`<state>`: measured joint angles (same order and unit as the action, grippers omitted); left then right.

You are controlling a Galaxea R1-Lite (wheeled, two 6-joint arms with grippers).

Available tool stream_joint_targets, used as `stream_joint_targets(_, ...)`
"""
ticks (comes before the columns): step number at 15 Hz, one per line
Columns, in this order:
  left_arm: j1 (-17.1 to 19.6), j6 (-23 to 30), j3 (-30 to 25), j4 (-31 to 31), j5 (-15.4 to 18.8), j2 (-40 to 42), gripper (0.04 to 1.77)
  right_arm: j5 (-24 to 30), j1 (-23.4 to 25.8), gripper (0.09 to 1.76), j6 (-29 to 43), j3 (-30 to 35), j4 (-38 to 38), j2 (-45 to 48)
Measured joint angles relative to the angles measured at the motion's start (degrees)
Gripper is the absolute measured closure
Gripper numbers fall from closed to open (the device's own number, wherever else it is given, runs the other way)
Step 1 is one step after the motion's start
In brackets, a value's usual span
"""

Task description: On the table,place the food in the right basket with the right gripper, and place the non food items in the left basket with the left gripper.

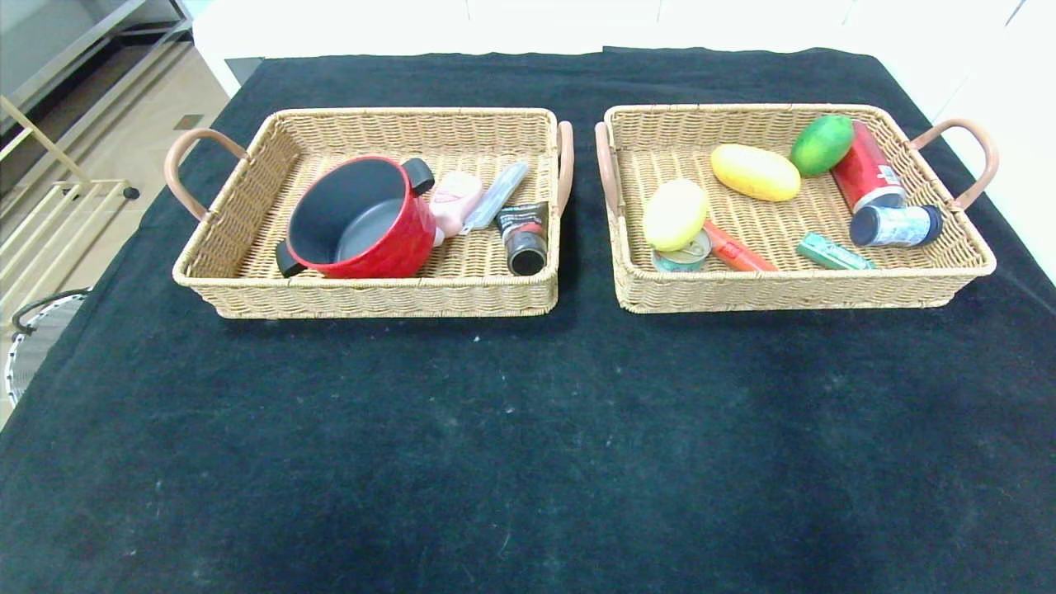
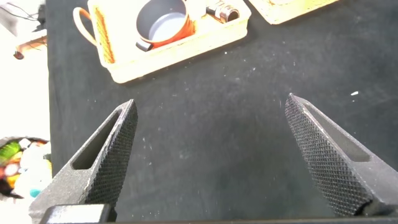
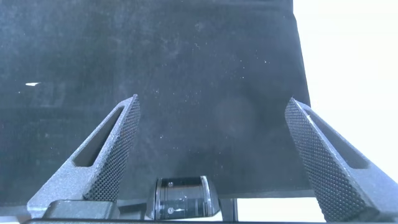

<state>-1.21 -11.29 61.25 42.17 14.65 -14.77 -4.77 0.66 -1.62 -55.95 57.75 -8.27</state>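
- Your left gripper [image 2: 210,155] hangs over bare black cloth [image 1: 528,429], its fingers spread wide with nothing between them.
- Your right gripper [image 3: 211,155] does likewise near the table's edge.
- The left basket [image 1: 371,293] holds a red pot [image 1: 363,219] and a tube [image 1: 524,239].
- The right basket [image 1: 792,289] holds a lemon [image 1: 675,213], a green fruit [image 1: 822,144] and cans.

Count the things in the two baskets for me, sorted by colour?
Red: 3, the pot, the can, the orange-red tube
Yellow: 2, both fruits
Green: 2, the fruit, the small box
Other colours: 5
Total: 12
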Motion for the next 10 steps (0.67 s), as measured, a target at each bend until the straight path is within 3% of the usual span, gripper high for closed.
stream_joint_targets(5, 0.6, 0.0, -7.3, -1.1, 0.9, 7.0, 0.09, 0.0, -0.4, 0.15, 0.0, 4.4, -1.5, 5.5)
stream_joint_targets(10, 0.9, 5.4, -19.8, -6.0, -1.3, 13.7, 0.09, -2.1, -0.6, 0.15, 2.4, 17.0, -18.2, 8.1)
